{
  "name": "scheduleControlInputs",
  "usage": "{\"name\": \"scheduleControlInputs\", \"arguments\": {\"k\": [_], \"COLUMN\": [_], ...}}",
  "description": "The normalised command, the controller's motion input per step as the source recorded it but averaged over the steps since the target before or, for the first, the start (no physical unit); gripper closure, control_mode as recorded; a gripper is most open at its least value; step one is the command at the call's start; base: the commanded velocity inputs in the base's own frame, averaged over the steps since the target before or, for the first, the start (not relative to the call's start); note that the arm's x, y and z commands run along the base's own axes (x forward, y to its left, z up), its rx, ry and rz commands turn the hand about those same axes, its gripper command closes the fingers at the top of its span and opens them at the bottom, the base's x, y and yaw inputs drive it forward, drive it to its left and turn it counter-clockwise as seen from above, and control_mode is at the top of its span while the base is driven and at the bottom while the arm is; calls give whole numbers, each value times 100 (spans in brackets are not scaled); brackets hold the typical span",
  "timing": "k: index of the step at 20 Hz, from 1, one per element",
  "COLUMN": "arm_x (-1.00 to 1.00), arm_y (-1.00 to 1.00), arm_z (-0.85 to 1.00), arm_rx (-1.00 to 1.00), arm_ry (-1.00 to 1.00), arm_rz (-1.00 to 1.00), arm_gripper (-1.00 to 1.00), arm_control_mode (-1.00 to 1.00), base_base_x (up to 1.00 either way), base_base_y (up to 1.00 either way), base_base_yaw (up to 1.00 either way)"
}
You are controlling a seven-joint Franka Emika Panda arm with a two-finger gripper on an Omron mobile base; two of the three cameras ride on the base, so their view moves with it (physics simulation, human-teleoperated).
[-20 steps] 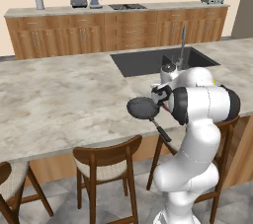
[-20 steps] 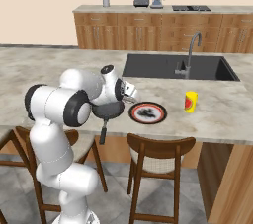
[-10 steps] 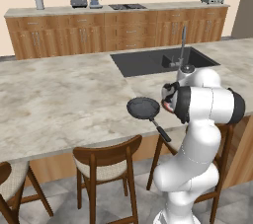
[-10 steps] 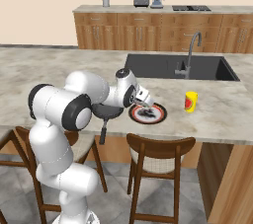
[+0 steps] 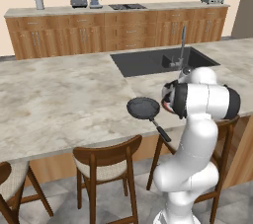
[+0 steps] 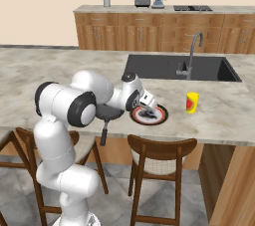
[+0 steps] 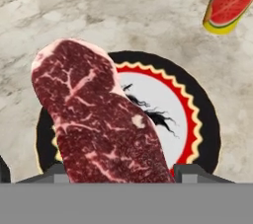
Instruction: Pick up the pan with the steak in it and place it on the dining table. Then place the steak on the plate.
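The table already bears the pan, empty near the front edge with its handle jutting past it — so the second step is in hand. Beside it lies the plate. In the hand view the steak hangs over the plate, rising from between the fingers of the gripper, whose jaws look clamped on it. Next, judging by this: lower a little, part the jaws and leave the steak flat inside the rim.

Yellow watermelon cup near sink faucet; stools below
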Motion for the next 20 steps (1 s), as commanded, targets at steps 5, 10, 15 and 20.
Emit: {"name": "scheduleControlInputs", "arguments": {"k": [5, 10, 15, 20], "arm_x": [14, 4, 5, 10], "arm_y": [-5, 0, 0, -1], "arm_z": [-27, -28, -19, -17], "arm_rx": [3, 1, 0, 0], "arm_ry": [0, 0, 0, 0], "arm_rz": [-1, 0, 0, 0], "arm_gripper": [100, 100, 100, 100], "arm_control_mode": [-100, -100, -100, -100], "base_base_x": [0, 0, 0, 0], "base_base_y": [0, 0, 0, 0], "base_base_yaw": [0, 0, 0, 0]}}
